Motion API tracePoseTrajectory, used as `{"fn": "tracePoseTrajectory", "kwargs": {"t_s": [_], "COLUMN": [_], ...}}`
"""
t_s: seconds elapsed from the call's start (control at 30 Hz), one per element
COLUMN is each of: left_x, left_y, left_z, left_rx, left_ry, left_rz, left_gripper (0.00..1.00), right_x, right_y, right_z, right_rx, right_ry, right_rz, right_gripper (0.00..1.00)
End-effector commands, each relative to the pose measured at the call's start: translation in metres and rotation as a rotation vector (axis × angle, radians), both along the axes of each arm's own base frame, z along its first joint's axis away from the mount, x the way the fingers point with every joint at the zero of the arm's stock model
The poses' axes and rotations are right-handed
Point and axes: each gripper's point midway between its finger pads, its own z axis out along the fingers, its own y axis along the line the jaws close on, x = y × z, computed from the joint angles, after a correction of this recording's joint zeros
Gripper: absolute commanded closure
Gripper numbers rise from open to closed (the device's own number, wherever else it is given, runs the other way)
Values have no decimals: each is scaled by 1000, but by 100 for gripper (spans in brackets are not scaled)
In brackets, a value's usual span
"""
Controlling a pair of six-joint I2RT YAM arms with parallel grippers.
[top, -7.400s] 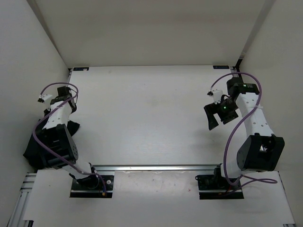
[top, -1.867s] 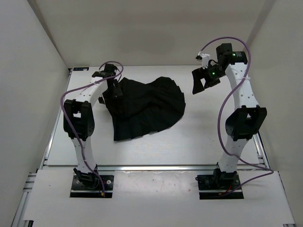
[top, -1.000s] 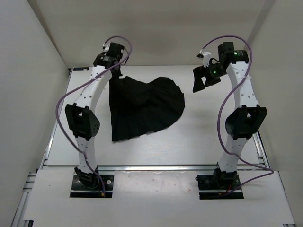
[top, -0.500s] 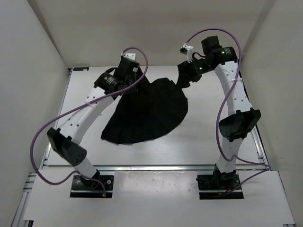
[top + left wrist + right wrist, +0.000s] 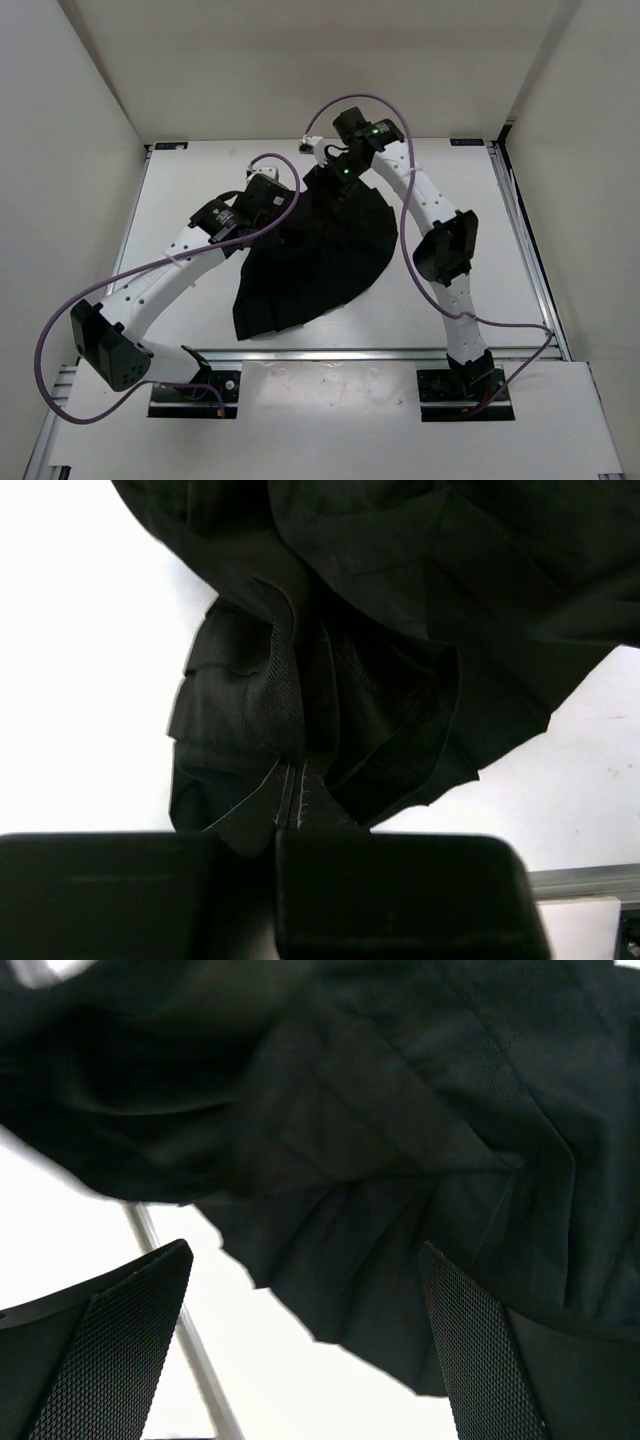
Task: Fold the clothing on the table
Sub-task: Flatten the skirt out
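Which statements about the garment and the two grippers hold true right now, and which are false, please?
1. The left gripper is shut on a bunched part of the clothing. True.
2. The right gripper is clamped on the clothing. False: its jaws stand wide open near the fabric.
3. The clothing is folded into a neat rectangle. False: it lies spread in a wrinkled fan shape.
4. Most of the clothing rests on the white table. True.

One garment (image 5: pixel 320 250), one table (image 5: pixel 180 180), two claws — left claw (image 5: pixel 275 840), right claw (image 5: pixel 305 1260)
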Motion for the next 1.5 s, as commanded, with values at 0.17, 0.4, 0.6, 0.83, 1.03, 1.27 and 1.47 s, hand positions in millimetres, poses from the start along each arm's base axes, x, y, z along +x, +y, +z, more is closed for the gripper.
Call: {"fn": "tracePoseTrajectory", "kwargs": {"t_s": [0.17, 0.4, 0.6, 0.83, 1.03, 1.27, 1.47], "left_x": [-24, -39, -59, -85, -89, -86, -93], "left_y": [-12, -16, -27, -64, -70, -52, -41], "left_z": [-18, -26, -33, -31, -36, -32, -36], "left_rx": [-86, -130, -242, -368, -385, -385, -390], "left_ry": [40, 67, 119, 181, 205, 204, 216], "left_rz": [0, -3, -72, -245, -248, -204, -180], "left_gripper": [100, 100, 100, 100, 100, 100, 100], "right_x": [20, 37, 30, 18, 5, 1, -29], "right_y": [30, 70, 87, 92, 98, 109, 130], "right_z": [-16, -2, -17, -20, -41, -60, -59], "right_rx": [35, 150, 169, 184, 147, 154, 196], "right_ry": [-139, -191, -132, -114, -114, -107, -76], "right_rz": [84, 33, 29, 82, 134, 160, 245], "right_gripper": [0, 1, 1, 1, 1, 1, 0]}}
